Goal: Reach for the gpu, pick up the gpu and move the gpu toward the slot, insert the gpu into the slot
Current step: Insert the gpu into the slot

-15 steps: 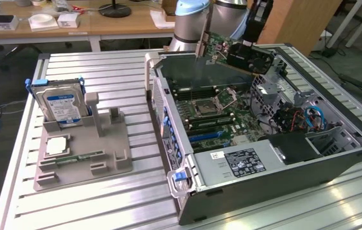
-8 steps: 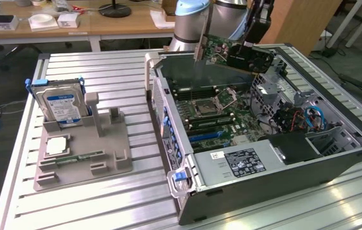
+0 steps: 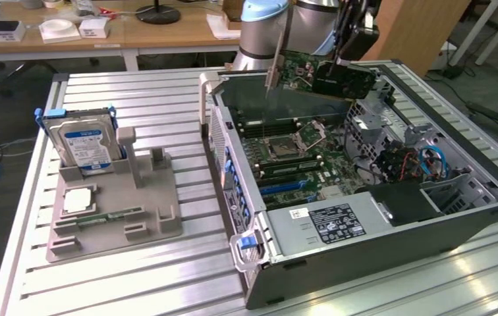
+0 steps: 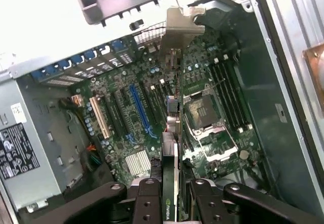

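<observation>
Above the open computer case (image 3: 407, 247) — gpu (image 3: 319, 74) stands on edge, long axis about level, silver bracket (image 4: 178, 29) toward the case's rear wall. Claw (image 4: 174, 201) clamps its fan end, 2 fingers (image 4: 147, 204) flanking the board. Inside the case: motherboard (image 4: 126, 77), blue slot (image 4: 139, 110), power supply (image 3: 328, 224).

The arm (image 3: 262, 33) is fat silver-grey cylinders, one joint wearing a pale blue cap (image 3: 262, 8). On the gripper (image 4: 174, 204) it's all matte black linkage bars (image 4: 91, 204), dotted with round pivot pins (image 4: 116, 187).
</observation>
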`<state>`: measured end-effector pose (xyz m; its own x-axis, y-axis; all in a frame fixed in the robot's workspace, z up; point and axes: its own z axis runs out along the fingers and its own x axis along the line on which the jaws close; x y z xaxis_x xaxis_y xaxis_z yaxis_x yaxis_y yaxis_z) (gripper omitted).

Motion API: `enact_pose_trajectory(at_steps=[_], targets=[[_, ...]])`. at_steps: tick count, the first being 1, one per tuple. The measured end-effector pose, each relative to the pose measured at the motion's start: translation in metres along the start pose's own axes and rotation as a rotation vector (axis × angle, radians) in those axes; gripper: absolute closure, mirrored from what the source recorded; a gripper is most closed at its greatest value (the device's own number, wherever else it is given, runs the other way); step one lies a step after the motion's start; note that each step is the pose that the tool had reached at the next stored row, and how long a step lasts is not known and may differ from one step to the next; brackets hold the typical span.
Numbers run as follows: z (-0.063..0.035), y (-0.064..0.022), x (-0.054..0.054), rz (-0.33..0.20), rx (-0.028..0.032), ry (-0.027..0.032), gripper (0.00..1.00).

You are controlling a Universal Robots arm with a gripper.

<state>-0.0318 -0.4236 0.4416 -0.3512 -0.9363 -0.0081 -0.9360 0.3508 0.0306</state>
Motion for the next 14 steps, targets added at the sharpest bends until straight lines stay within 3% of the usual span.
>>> enact_pose_trajectory(at_steps=[12, 13, 14], targets=[[0.0030, -0.0001, 0.0000, -0.207, -0.0016, 0.0063, 0.74], [0.0034, -0.0001, 0.0000, -0.221, -0.0008, 0.0064, 0.74], [0.0036, -0.0002, 0.0000, -0.230, 0.0042, 0.0057, 0.74]])
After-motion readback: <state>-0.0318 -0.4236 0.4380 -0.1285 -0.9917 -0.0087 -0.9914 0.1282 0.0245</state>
